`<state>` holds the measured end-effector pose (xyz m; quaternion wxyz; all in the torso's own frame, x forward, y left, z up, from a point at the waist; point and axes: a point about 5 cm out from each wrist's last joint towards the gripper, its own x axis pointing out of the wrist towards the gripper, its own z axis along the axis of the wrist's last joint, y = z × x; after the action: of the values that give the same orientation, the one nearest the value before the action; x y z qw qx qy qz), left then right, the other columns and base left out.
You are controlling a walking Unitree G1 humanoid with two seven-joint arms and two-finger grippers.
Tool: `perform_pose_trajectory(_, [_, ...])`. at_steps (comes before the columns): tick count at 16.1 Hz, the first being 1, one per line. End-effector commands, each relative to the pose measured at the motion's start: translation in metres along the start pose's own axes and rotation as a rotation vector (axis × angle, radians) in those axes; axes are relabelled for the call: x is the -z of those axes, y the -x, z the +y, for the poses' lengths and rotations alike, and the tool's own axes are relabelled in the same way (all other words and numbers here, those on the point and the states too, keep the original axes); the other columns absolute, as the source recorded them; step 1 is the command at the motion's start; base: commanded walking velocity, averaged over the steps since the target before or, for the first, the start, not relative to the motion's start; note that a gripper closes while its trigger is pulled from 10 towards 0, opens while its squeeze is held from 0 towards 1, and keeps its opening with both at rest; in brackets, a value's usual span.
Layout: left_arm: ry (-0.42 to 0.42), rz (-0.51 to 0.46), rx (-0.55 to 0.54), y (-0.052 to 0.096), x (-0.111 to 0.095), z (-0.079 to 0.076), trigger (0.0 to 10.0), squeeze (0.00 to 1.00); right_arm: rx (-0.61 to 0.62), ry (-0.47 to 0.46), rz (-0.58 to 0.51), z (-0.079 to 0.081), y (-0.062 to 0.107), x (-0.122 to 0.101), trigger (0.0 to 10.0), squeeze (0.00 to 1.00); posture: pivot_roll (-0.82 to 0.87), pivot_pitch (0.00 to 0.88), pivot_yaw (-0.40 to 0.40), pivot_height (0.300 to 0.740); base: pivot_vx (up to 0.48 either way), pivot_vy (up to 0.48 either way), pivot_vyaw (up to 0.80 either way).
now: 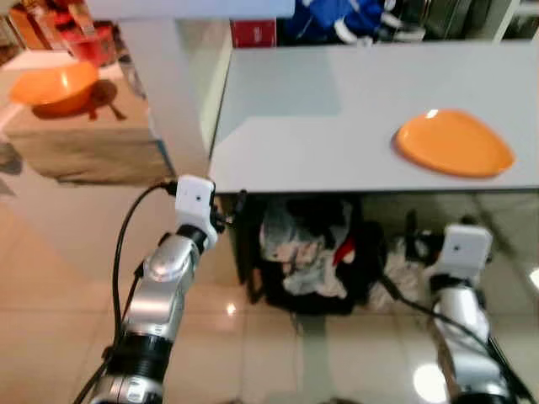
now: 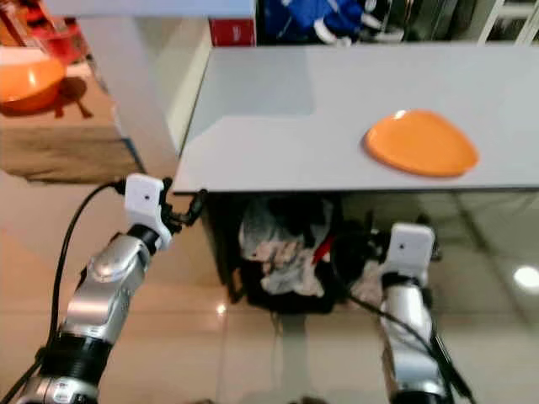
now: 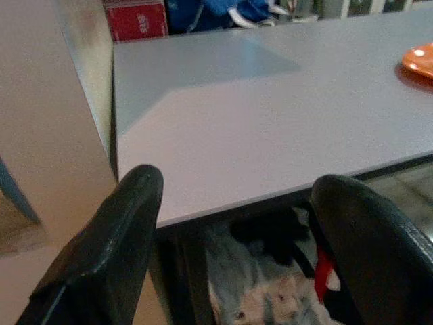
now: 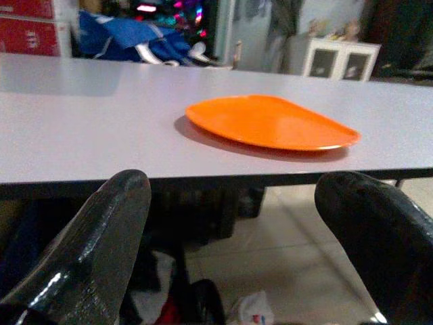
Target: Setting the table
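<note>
Orange plate point(image 1: 455, 143) lies flat on the grey surface point(image 1: 337, 118), right part, near the front edge; long axis runs left to right, narrower end toward the robot's right. Left tool point(image 3: 237, 250) fingers spread, empty, held just in front of the surface's front left corner. Right tool point(image 4: 233, 237) fingers spread, empty, just off the front edge, facing the plate. Both forearms reach forward, low. Orange bowl point(image 1: 55, 88) on a side counter, far left.

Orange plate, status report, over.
Both grippers open, empty, in front of table edge. Orange plate alone on table, right side. Orange bowl waiting far left.
</note>
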<state>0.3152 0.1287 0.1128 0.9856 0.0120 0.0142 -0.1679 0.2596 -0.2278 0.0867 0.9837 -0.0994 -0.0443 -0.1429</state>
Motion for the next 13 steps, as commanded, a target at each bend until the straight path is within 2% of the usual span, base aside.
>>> perform_pose_trajectory(1, [-0.018,-0.021,0.005,-0.001,-0.005,0.001,10.0,0.0,0.01,-0.006,-0.051,0.002,0.0,-0.009,10.0,0.0,-0.07,0.043,0.057,0.74,0.0,0.48,0.0])
perform_pose_trajectory(3, [-0.016,-0.047,-0.005,-0.003,-0.011,0.004,10.0,0.0,0.031,-0.03,-0.083,0.002,-0.001,-0.015,10.0,0.0,-0.07,0.044,0.057,0.74,0.0,0.48,0.0])
perform_pose_trajectory(5, [0.011,-0.065,-0.031,-0.005,-0.016,0.01,10.0,0.0,0.049,-0.072,-0.068,0.002,-0.003,-0.017,10.0,0.0,-0.07,0.046,0.056,0.74,0.0,0.48,0.0])
perform_pose_trajectory(7, [0.007,-0.066,-0.033,-0.006,-0.018,0.012,10.0,0.0,0.051,-0.077,-0.072,0.001,-0.004,-0.02,10.0,0.0,-0.07,0.047,0.055,0.74,0.0,0.48,0.0])
perform_pose_trajectory(9, [0.018,-0.043,-0.053,-0.004,-0.013,0.019,10.0,0.0,0.023,-0.082,-0.078,0.007,-0.007,-0.025,10.0,0.0,-0.07,0.044,0.052,0.74,0.0,0.48,0.0])
perform_pose_trajectory(11, [0.014,-0.041,-0.05,-0.004,-0.012,0.018,10.0,0.0,0.002,-0.072,-0.056,0.013,-0.01,-0.024,10.0,0.0,-0.07,0.036,0.046,0.74,0.0,0.48,0.0])
perform_pose_trajectory(13, [-0.031,-0.036,-0.04,-0.004,-0.011,0.014,10.0,0.0,-0.03,-0.048,-0.067,0.017,-0.011,-0.027,10.0,0.0,-0.06,0.032,0.044,0.74,0.0,0.0,0.0])
